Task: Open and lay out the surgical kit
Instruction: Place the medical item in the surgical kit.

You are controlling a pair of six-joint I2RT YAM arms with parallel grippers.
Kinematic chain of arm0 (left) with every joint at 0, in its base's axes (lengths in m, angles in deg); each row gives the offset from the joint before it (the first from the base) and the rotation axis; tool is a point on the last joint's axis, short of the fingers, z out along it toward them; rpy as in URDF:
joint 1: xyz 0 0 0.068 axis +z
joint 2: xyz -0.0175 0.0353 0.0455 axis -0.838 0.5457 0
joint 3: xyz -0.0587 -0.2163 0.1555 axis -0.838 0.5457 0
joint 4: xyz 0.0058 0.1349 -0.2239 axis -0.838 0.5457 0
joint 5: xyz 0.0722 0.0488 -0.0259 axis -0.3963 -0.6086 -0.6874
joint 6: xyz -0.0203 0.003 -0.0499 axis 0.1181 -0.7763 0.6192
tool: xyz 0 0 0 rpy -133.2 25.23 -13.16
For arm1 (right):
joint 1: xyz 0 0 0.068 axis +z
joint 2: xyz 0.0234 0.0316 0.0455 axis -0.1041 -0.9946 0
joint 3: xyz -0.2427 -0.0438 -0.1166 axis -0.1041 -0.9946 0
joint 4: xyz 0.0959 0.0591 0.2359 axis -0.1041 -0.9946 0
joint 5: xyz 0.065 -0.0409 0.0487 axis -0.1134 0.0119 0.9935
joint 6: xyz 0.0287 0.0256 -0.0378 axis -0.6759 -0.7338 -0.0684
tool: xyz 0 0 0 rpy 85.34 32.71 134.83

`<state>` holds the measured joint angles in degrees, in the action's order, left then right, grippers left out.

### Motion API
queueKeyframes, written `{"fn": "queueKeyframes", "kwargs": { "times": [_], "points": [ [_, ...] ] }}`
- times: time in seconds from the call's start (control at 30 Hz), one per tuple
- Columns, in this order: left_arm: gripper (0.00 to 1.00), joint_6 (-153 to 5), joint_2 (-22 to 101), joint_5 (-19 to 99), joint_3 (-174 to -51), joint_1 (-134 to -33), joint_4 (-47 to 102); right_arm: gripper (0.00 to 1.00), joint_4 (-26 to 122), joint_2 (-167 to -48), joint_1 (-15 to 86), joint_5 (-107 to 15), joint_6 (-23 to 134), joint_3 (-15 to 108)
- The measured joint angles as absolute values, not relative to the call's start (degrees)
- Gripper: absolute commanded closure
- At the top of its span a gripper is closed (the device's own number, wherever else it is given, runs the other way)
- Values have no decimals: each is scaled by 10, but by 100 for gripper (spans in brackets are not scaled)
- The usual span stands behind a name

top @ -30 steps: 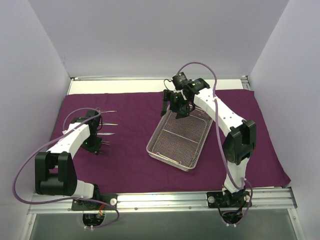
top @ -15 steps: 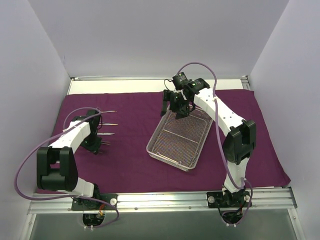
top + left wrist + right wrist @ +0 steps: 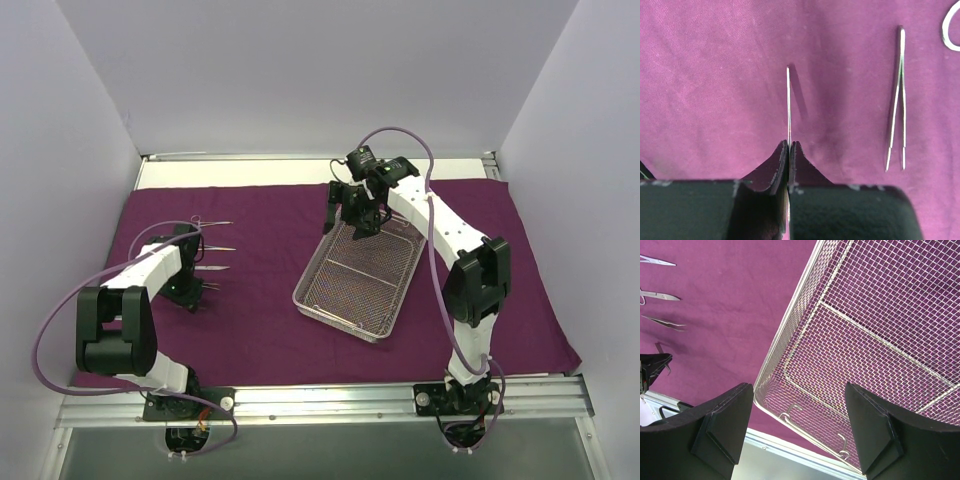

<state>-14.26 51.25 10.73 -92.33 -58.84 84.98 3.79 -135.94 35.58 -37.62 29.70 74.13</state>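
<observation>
Pale grey enclosure: back wall (image 3: 320,70) plain, left wall (image 3: 50,200) and right wall (image 3: 600,200) angling in toward it. White tabletop strip (image 3: 230,172) runs along the far side, a thin metal rail (image 3: 250,156) just behind it. Aluminium extrusion rail (image 3: 330,400) spans the near edge; a dull grey surface (image 3: 330,450) lies below it.

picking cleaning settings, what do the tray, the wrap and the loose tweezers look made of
Mesh tray: bare metal wire, probably steel; shiny silver woven grid. Wrap: woven fabric, matte purple; soft creases, faint lint. Tweezers: polished metal, likely steel; bright reflections along thin arms. Same look for the thin instrument in the left gripper.
</observation>
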Motion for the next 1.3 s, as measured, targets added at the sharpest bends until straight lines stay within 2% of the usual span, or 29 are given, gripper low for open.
{"fn": "queueKeyframes", "kwargs": {
  "times": [0.37, 0.9, 1.07, 1.1, 1.3],
  "points": [
    [97, -145, 529, 109, -915, -578, 833, 25, 38, -1359, 353, -376, 297, 741],
    [76, -144, 546, 118, -911, -576, 824, 24, 43, -1360, 352, -372, 296, 732],
    [75, -144, 546, 118, -911, -576, 825, 24, 46, -1360, 352, -372, 296, 731],
    [70, -144, 546, 118, -911, -576, 826, 24, 47, -1360, 352, -372, 296, 731],
    [68, -143, 546, 126, -911, -566, 829, 24, 48, -1360, 352, -372, 295, 727]
  ]
}}
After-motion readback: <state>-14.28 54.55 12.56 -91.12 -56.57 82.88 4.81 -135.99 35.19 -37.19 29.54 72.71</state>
